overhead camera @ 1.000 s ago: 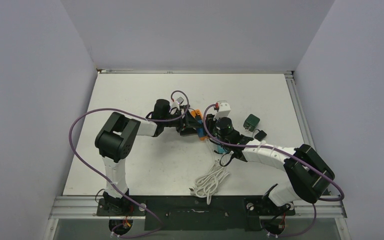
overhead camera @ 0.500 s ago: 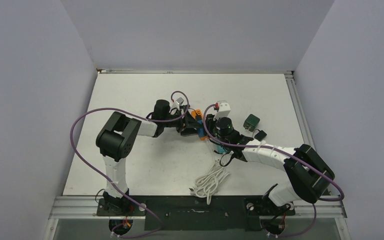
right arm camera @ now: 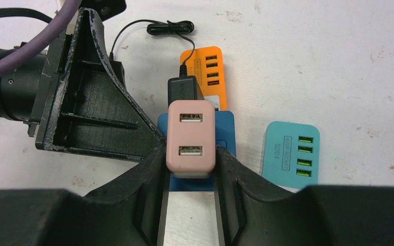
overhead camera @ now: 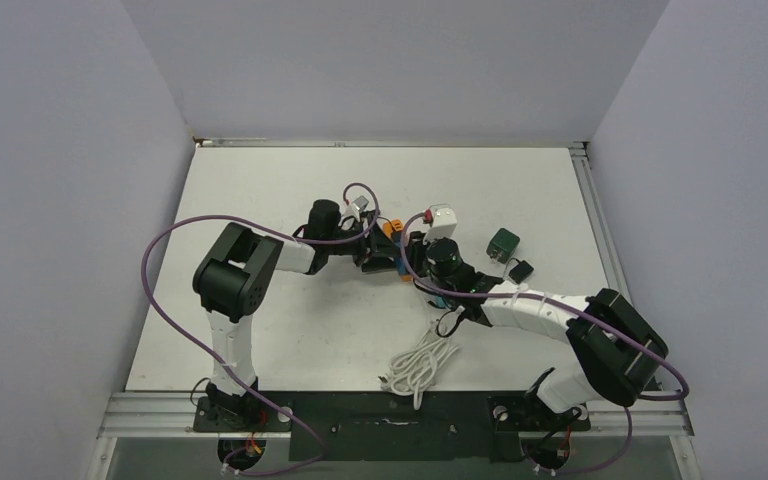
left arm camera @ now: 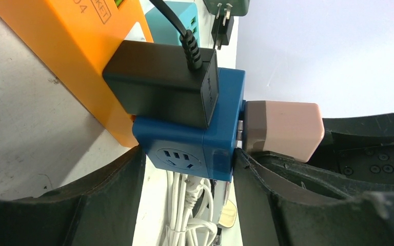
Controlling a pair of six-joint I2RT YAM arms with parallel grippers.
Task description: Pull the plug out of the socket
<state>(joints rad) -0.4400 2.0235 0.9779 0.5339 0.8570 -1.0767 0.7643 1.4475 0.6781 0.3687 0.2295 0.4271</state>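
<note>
Right end effector (right arm camera: pixel 189 156) is clenched on the pink plug (left arm camera: pixel 182 141), fingers tight on both sides. Left end effector (left arm camera: pixel 187 159) comes in from 9 o'clock in the right wrist view. Its fingers bracket the blue body and touch it both sides, so it reads as grasping the socket.

Plug sits seated on the blue socket; a separate orange strip runs off toward 12 o'clock. A black adapter (left arm camera: pixel 159 82) is plugged into the blue body on the 12 o'clock side, thin wire trailing. Teal strip (right arm camera: pixel 290 151) lies at 3 o'clock, apart, flat on the worktop (right arm camera: pixel 313 61). White cable coil (overhead camera: pixel 422 362) is at 6 o'clock in the top view.

Step in hand is the pull itself.
- Pull straight off the socket face along the pins, no twist.
- The pink piece shows a seam against the blue, so it may slip out alone; load should go through the blue body.
- Left end effector pins the socket, so it will likely stay put.
</note>
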